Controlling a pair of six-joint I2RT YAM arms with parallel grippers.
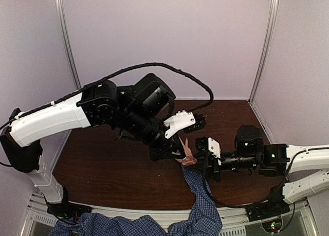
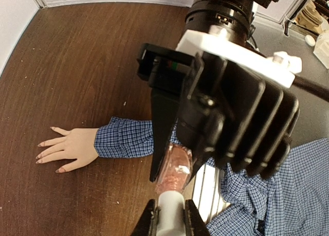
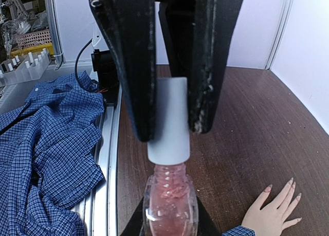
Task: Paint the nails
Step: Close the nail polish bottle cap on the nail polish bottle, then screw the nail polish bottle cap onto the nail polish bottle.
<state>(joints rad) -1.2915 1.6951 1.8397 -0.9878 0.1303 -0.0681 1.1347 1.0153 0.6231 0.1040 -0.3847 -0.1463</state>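
- Top view: the hand (image 1: 186, 155) shows only as a small patch between the two arms. Its nails are too small to make out there, and the bottle shows only as a small reddish patch between the claws.
- Left wrist view: the bulky black body of the right claw (image 2: 174, 175) fills the middle of the frame. It covers part of the pink bottle (image 2: 174, 169) and part of the checked sleeve (image 2: 123, 138). Only one of its fingers (image 2: 160, 138) shows clearly.
- The white cap (image 2: 170, 215) is cut off by the bottom edge in that view.
- Right wrist view: the bottle's base runs off the bottom edge. The hand in the lower right corner is cut at the wrist.
- Whether the cap is tight or loose on the neck cannot be told.
- The left claw (image 2: 170, 219) is clamped on the white cap, one finger pressed against each side.
- The right claw is clamped on the glass body of the bottle, just below the cap.
- The nails (image 2: 40, 144) tip the spread fingers of the hand, which lies palm down on the brown table (image 2: 77, 66).
- Left wrist view: the nails sit at the middle left of the frame, well to the left of both claws and the bottle.
- Right wrist view: the nails sit at the lower right, apart from the bottle and touching neither claw.
- A blue checked shirt (image 3: 46, 153) lies heaped at the left of the right wrist view, past the table's metal edge.
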